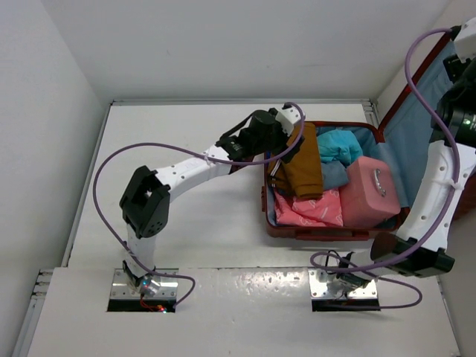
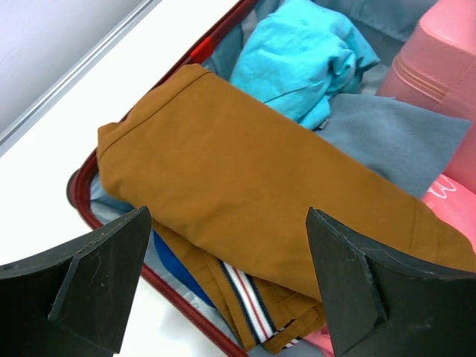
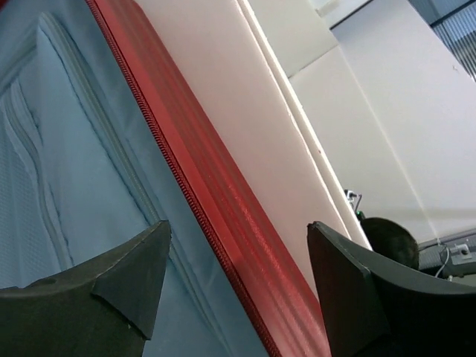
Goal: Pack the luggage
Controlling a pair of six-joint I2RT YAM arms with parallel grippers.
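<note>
Left gripper hangs with its jaws spread wide above a folded brown garment, holding nothing. Right gripper is also spread. The red rim of the raised lid runs between its fingers with a gap on each side, and in the top view most of this gripper is cut off at the frame's upper right.

The luggage, a red suitcase, lies open along the right edge of the white table, its grey-blue lined lid tilted up towards the right wall. The brown garment lies at the suitcase's left side, partly over the rim. Beneath it a blue item and a striped band are mostly hidden.

Beside it lie a turquoise cloth, a grey-blue cloth and a small pink case with a handle. A coral pink bundle bears white lettering too small to read. Purple cables loop over both arms.
</note>
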